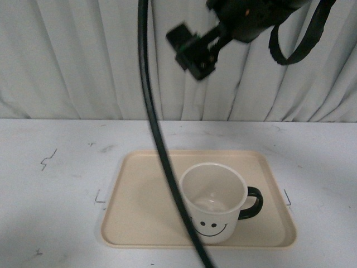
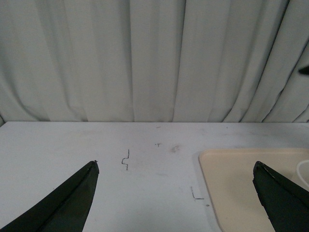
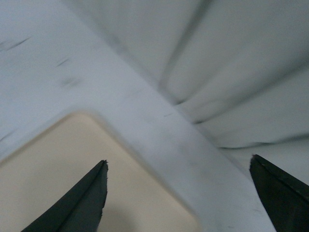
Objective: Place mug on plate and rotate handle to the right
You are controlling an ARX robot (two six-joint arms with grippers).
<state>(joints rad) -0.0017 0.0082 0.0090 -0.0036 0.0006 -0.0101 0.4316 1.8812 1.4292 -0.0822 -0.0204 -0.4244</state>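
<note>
The white mug [image 1: 215, 204] with a black smiley face stands upright on the beige plate [image 1: 128, 223], right of its middle. Its black handle [image 1: 254, 202] points right. My right arm [image 1: 245, 17] hangs high above the table's far side, well clear of the mug. The right gripper [image 3: 178, 159] is open over the plate's corner [image 3: 48, 164] and bare table, with nothing between its fingers. My left gripper [image 2: 176, 163] is open and empty above the table to the left of the plate [image 2: 236, 183]. Neither wrist view shows the mug clearly.
A black cable [image 1: 159, 139] hangs from above and crosses in front of the plate and the mug's left side. White curtains [image 1: 83, 56] close off the back. The white table [image 1: 50, 184] bears small pen marks beside the plate.
</note>
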